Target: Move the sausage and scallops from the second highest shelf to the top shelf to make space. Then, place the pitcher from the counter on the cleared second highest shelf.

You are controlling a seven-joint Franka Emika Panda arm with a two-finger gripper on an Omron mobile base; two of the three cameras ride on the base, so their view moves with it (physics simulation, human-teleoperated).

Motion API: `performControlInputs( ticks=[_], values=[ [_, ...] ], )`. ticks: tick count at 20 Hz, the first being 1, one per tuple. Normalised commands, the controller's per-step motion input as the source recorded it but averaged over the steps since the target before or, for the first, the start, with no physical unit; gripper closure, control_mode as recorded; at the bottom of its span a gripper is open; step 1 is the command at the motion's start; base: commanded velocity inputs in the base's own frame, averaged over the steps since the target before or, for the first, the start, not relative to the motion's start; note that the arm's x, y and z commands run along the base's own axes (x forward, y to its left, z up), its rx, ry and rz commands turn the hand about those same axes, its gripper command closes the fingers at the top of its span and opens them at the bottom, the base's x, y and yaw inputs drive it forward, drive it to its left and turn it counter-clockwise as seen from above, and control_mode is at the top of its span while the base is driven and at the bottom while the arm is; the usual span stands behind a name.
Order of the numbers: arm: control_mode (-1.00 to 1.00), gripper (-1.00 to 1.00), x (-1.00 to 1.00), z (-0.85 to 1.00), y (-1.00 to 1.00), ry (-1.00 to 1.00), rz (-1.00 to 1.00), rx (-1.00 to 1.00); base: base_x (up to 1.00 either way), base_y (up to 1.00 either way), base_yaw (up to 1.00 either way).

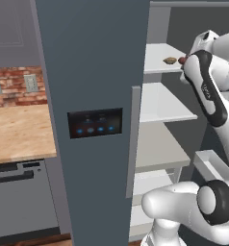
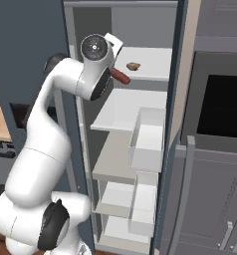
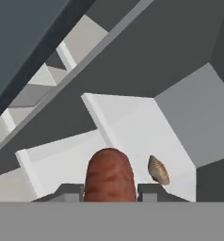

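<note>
Holding the reddish-brown curved sausage link (image 3: 109, 175) pinched between its closed fingers, the two-finger gripper (image 3: 109, 192) hovered at the pale-grey top shelf board (image 2: 150, 60), where the tan scallop lump (image 2: 133, 65) already lay; releasing it and fetching the pitcher remained.

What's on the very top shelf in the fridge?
The scallops sit on the top shelf. The sausage is at its front edge, in the gripper; whether it touches the board is hidden.
</note>
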Motion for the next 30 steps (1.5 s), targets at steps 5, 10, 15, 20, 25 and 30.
performControlInputs(
  ticks=[5,10,15,20,25,30],
  values=[
    [-1.00,1.00,0.53,-0.03,0.04,0.00,0.12,-0.07,0.00,0.00,0.00],
    [-1.00,1.00,0.52,-0.06,0.00,0.09,0.10,-0.07,0.00,0.00,0.00],
    [-1.00,1.00,0.45,-0.16,0.00,0.17,0.06,-0.10,0.00,0.00,0.00],
    [-1.00,1.00,0.45,-0.16,0.00,0.13,0.04,-0.08,0.00,0.00,0.00],
    [-1.00,1.00,0.47,-0.23,0.00,0.02,0.03,-0.04,0.00,0.00,0.00],
    [-1.00,1.00,0.47,-0.38,0.00,0.00,0.02,-0.01,0.00,0.00,0.00]
  ],
)
